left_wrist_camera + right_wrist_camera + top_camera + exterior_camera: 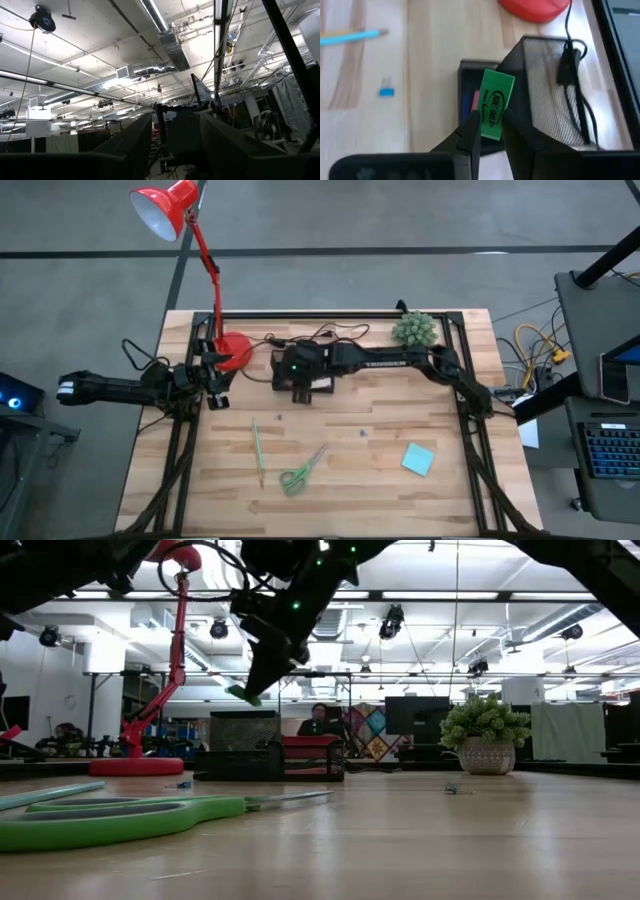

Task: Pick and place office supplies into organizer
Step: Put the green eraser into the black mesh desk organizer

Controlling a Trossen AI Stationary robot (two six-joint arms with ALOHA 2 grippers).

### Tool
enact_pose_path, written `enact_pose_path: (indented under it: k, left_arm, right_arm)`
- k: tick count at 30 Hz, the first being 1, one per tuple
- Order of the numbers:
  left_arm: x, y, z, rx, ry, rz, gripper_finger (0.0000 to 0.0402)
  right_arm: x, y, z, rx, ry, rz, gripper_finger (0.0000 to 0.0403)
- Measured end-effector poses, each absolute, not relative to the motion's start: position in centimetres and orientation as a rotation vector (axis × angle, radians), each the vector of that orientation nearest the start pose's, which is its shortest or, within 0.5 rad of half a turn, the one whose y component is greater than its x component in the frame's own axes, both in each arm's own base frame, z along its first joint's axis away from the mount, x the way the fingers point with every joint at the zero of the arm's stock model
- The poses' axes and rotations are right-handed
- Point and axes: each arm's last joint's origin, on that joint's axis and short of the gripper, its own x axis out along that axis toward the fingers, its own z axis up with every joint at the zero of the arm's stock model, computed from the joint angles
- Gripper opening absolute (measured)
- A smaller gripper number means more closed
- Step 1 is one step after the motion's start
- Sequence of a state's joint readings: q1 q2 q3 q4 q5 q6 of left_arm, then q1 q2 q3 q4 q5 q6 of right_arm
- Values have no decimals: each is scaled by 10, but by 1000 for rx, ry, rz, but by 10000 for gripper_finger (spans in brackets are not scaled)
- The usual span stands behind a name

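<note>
My right gripper (491,131) is shut on a small green block with dark print (493,102). It hovers over the black mesh organizer (312,387), above its low tray (470,102), where something pink lies beside the taller section (545,95). The low view shows the gripper (246,693) above the organizer (268,758). Flat on the table lie the green-handled scissors (300,472), the thin green pencil (258,452) and a teal sticky pad (418,459). A tiny blue piece (386,92) lies near the organizer. My left gripper (216,380) waits open at the table's left, by the lamp base. My right gripper pinches the green block between its two fingers at the block's near end (490,129). The fingers (470,134) come from above, slanting down. The block is lifted clear, sticks out past the fingertips and hangs over the organizer's low tray.
The red lamp's round base (233,351) and its black cable stand just left of the organizer. A potted plant (414,330) sits at the far edge. Bare wood lies between the scissors and the teal pad. A person (318,721) sits in the room beyond.
</note>
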State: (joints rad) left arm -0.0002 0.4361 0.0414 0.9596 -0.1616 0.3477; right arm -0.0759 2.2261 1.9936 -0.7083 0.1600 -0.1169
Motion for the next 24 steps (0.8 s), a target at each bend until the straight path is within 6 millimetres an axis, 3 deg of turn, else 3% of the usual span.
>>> enact_pose_path:
  k: [5, 18, 24]
  left_arm:
    - [111, 5, 228, 292, -530, 253, 155]
    - [111, 5, 228, 292, -530, 253, 155]
    - [111, 5, 228, 292, -530, 253, 155]
  right_arm:
    - [492, -51, 233, -106, 885, -131, 65]
    - [488, -51, 201, -131, 914, -128, 65]
    - [490, -52, 196, -150, 876, -123, 65]
